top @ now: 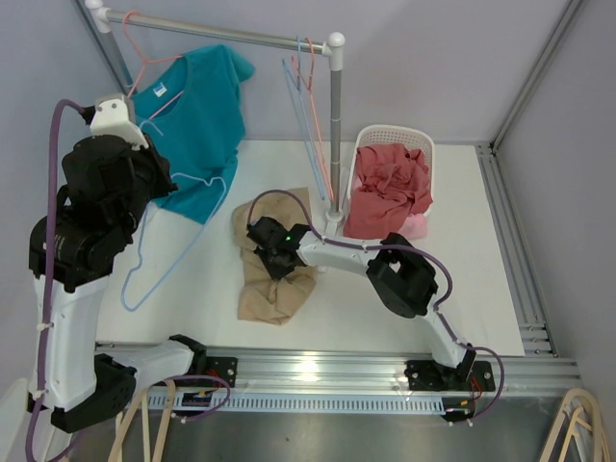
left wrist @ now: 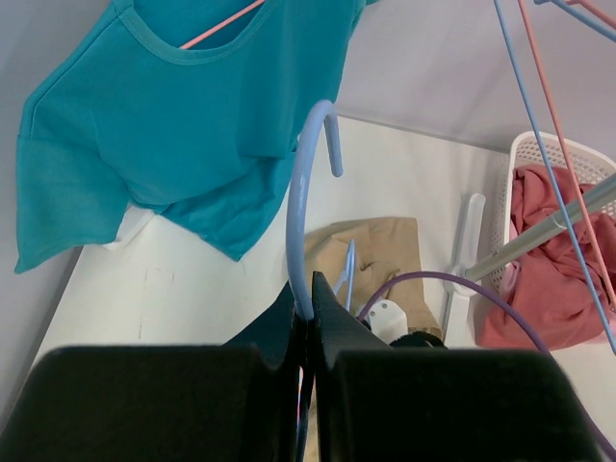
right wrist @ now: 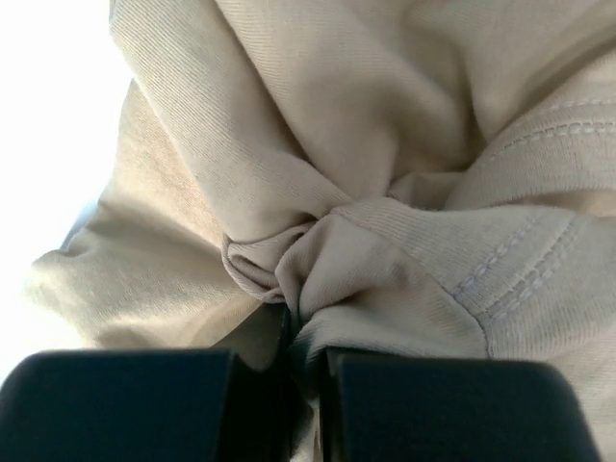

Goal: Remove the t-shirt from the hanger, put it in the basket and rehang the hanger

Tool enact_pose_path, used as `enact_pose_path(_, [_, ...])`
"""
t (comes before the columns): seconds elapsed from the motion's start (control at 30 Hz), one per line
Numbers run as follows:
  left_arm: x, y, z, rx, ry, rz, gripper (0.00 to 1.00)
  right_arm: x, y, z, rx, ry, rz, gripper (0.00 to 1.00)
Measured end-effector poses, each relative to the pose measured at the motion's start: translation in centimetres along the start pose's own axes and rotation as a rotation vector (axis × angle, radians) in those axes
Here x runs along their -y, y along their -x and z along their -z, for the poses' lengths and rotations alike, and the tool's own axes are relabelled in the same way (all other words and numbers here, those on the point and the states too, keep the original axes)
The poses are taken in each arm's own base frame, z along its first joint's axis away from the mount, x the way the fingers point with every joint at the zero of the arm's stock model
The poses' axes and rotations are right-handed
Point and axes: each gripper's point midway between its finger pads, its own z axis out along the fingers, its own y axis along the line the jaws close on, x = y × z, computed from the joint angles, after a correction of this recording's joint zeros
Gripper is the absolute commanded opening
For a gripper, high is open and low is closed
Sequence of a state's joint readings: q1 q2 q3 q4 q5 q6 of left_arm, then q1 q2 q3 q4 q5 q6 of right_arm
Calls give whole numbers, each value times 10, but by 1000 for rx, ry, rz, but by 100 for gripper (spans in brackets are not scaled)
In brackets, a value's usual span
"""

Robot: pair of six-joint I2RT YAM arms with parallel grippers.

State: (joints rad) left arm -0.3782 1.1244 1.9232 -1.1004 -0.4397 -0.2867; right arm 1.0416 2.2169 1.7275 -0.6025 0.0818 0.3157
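Right wrist view: the right gripper (right wrist: 306, 332) has its jaws closed almost together on a small bunched fold of the tan t-shirt (right wrist: 385, 135), the cloth gathered into a knot just above the tips
Left wrist view: the left gripper (left wrist: 308, 313) has its jaws shut tight on the neck of the blue hanger (left wrist: 291, 212), with the hook curving up above them
Tan t-shirt: crumpled in a heap near the middle of the white table (top: 462, 308), under the right gripper
Blue hanger: held up on the left, its wire triangle dangling beside the left arm; in the top view it looks apart from the heap and free of cloth, though a blue piece lines up with the tan cloth in the left wrist view, so I cannot be certain
Step in hand: most likely securing the shirt with a pinch so it can be drawn clear of the hanger
Doing it well: hold the hanger high and steady on the left, and lift the pinched fold slowly up and to the right, checking that no sleeve or neckline trails on the wire
Grip risk: only a thin fold is pinched, so it may slip; a gentle first lift would test it
Surroundings: a teal t-shirt (top: 192, 125) hangs on the rail (top: 221, 34) behind, and a white basket (top: 395, 135) of red clothes stands to the right, both best avoided
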Motion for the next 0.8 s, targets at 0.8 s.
enact_pose_path(0.8, [3, 26, -27, 86, 30, 33, 1, 131, 25, 351, 655, -150, -327, 0])
